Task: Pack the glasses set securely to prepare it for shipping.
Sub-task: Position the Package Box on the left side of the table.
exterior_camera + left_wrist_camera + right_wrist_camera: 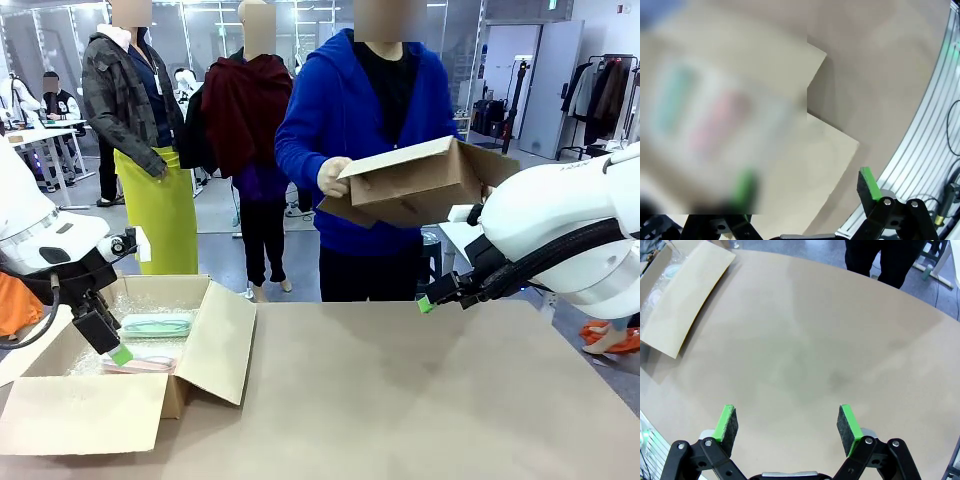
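Open box (160, 390) sits at the near left corner of the desk (420, 400), flaps spread outward. Bubble wrap (140, 305) lines the inside.

Inside the box: mint case (157, 325) toward the far wall, pink case (150, 363) just nearer, both lying flat, side by side on the wrap. In the left wrist view both show as blurred streaks, mint case (672, 97) and pink case (715, 120), with the box flap (810, 165) sharper beside them.

Left claw (110, 345) hangs over the box, tip down, well clear of the pink case. Jaws spread, nothing between them; neither pad touches the case. One green pad (869, 182) shows clear in the wrist view, the other is blurred.

Right claw (428, 302) hovers high over the right part of the desk, well right of the box, released and empty. From its wrist, right claw (787, 422) shows both pads apart over bare desk (805, 350), with the box flap (687, 292) far off at the upper left.

Beyond the desk, far from the box: a person in a blue hoodie (350, 130) holds a second box (415, 180) in both hands at chest height.
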You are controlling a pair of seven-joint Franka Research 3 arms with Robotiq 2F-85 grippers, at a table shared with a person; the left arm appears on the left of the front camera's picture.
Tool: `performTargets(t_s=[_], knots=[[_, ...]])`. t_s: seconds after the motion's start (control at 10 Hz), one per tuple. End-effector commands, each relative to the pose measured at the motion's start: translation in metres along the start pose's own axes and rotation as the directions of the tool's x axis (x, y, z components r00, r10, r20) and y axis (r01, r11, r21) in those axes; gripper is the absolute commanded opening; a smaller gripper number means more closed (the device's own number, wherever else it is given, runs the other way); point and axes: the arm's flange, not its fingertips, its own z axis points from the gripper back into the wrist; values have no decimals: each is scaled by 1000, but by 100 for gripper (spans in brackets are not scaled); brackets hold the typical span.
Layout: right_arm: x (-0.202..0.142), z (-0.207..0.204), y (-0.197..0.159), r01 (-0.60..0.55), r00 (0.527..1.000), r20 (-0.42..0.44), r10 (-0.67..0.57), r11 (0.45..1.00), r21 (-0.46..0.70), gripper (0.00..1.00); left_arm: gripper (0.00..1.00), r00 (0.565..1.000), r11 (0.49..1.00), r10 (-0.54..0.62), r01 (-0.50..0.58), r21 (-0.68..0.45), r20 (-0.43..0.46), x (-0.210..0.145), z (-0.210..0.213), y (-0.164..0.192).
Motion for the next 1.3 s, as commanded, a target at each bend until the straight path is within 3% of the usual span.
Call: performTargets(t_s=[0.0,1.2], knots=[[2,2,4,21,1000,-1,-21,1000,-3,100,100,1000,1000,8,-8,11,-12,-1,3,-3],[2,2,4,21,1000,-1,-21,1000,-3,100,100,1000,1000,8,-8,11,-12,-1,3,-3]])
